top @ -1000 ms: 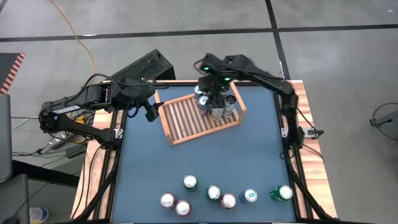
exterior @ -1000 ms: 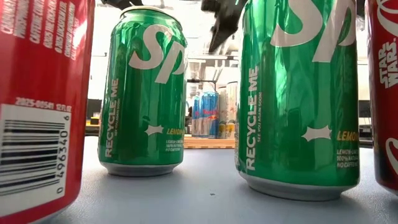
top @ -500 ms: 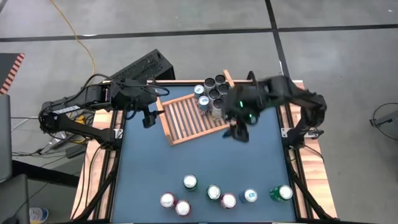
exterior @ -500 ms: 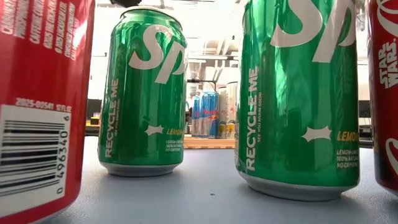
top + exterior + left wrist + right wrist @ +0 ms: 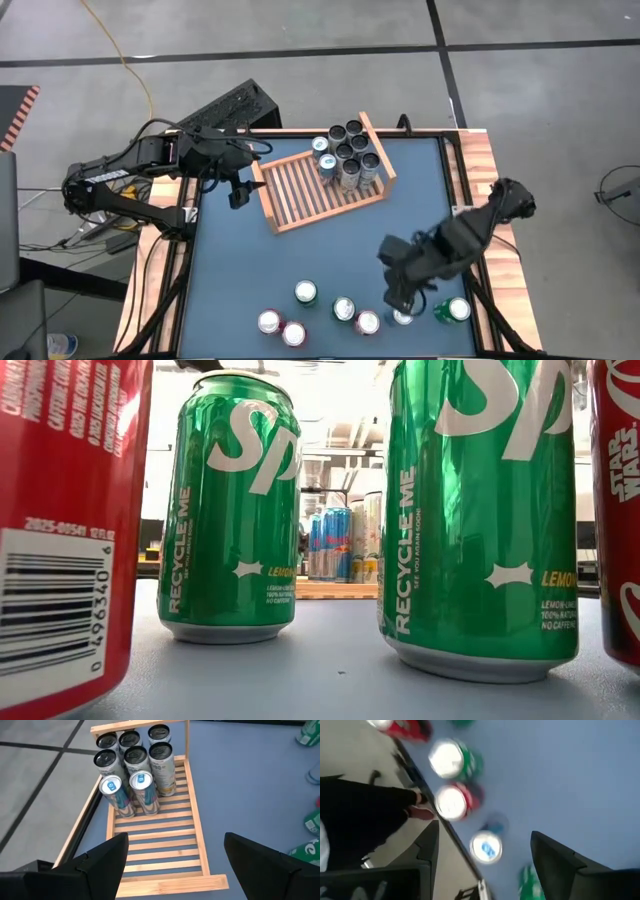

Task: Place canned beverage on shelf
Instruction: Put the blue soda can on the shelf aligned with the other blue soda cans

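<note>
now my right gripper (image 5: 398, 297) is still high, on its way to the blue-topped can in the near row of loose cans, while a second ago it was over the shelf (image 5: 322, 186) at the packed corner. its jaws are part open and they hold nothing. i judge that one delivery is finished and the next pick is starting.

the shelf itself did not move. it lies tilted at the far side of the counter (image 5: 330, 255), and eight cans (image 5: 135, 772) stand together in its far right corner, touching each other. the rest of the slatted base is free, so there is room for more cans beside that group.

my left gripper (image 5: 238, 190) waits just beside the left end of the shelf, with jaws wide and empty.

between the shelf and the near row the counter is open, so i can travel there without obstacle. the tight place is the row: the blue-topped can has a red can (image 5: 368, 322) on one side and a green can (image 5: 452, 311) on the other, and it stands near the near edge of the counter.
</note>
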Available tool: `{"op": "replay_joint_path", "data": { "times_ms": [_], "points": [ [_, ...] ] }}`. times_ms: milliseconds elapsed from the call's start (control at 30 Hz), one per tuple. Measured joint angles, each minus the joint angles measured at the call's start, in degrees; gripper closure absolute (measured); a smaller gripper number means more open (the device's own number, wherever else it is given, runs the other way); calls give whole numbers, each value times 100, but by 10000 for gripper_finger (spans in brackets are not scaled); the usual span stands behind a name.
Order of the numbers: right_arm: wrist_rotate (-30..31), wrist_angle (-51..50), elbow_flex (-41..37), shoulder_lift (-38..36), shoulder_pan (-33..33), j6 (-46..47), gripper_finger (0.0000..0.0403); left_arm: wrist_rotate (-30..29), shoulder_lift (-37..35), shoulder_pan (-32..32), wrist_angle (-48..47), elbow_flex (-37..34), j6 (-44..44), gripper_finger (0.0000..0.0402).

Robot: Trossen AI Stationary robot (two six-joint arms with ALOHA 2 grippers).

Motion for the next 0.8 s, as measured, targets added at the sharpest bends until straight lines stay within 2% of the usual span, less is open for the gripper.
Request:
{"op": "replay_joint_path", "data": {
  "times_ms": [167, 400, 633, 800],
  "points": [
    [-232, 3, -533, -2, 545, 1269, 173, -4, 0, 0, 31, 0, -105, 85],
    [116, 75, -847, -7, 1324, 2422, 173, -7, 0, 0, 83, 0, -95, 85],
    [128, 318, -1272, -4, 1729, 2533, 169, -13, 0, 0, 92, 0, -191, 85],
    [140, 628, -1389, -4, 1638, 2279, 131, -19, 2, 0, 94, 0, -189, 85]
  ]
}}
